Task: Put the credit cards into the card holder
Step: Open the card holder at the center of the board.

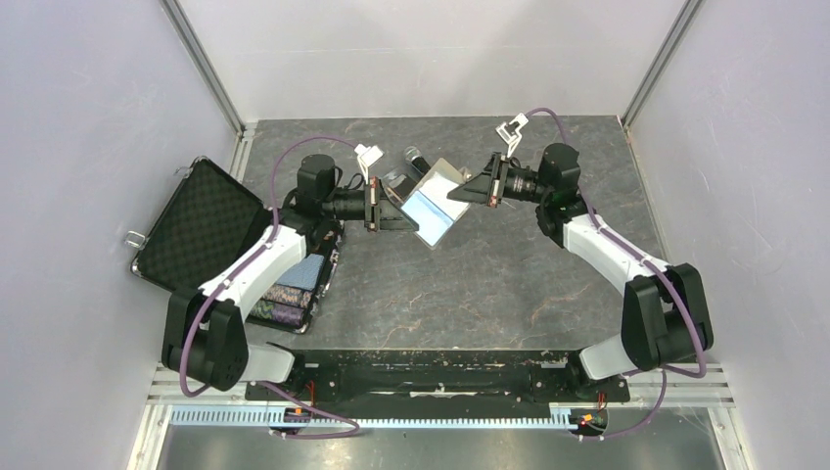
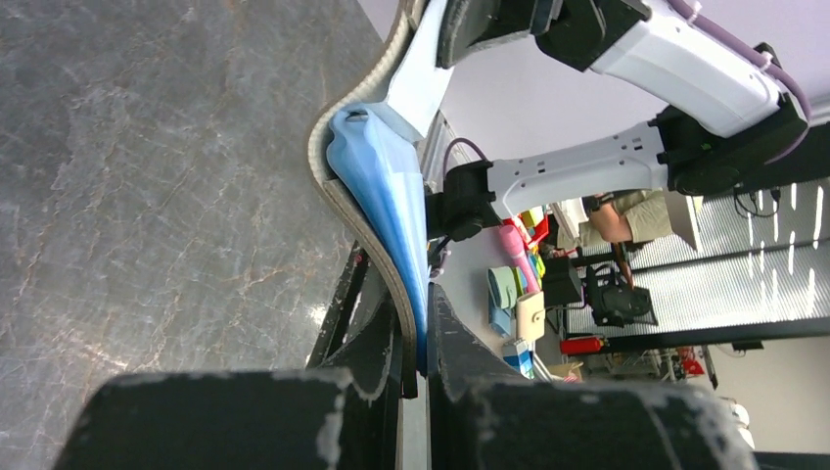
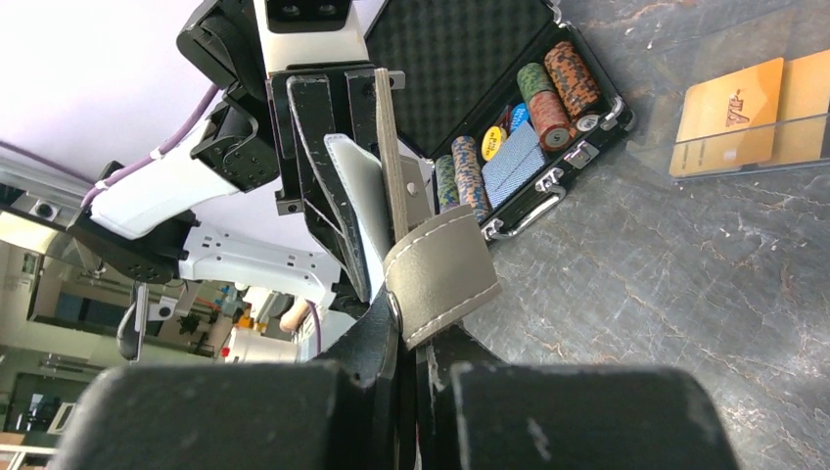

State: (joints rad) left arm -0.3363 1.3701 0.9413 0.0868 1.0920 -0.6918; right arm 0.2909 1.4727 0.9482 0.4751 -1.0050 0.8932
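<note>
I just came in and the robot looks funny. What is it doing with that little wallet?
Both arms hold the card holder open in the air between them: the left gripper pinches one flap, the right gripper the other. The credit cards lie on the table, not yet inside.

Likely lab: walled robot cell (image 1: 88, 117)

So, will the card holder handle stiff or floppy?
Probably floppy: the card holder bows between the left gripper and right gripper. Its snap tab bends aside, suggesting soft material. Likely light: edge pinches alone carry it.
</note>
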